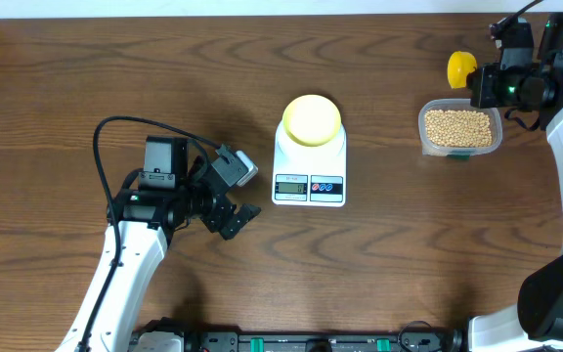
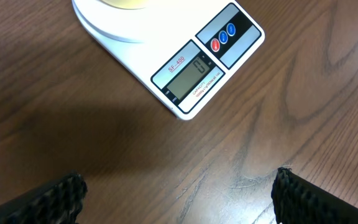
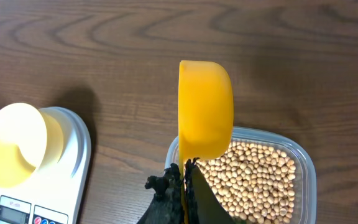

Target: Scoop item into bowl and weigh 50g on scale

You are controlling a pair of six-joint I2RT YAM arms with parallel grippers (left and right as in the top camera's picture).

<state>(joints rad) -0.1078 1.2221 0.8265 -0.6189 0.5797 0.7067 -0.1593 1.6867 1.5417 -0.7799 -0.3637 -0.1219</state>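
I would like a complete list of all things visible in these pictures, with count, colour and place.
white rectangular digital kitchen scale: one, white, table centre
small round pale-yellow bowl: one, pale yellow, on the scale
clear rectangular plastic tub: one, transparent, right of the scale
small round beige beans: many, beige, inside the tub
yellow plastic measuring spoon: one, yellow, held by the right fingers
brown wooden table: one, brown, under everything
left fingers: two, black, open, left of the scale
right fingers: two, black, shut on the spoon
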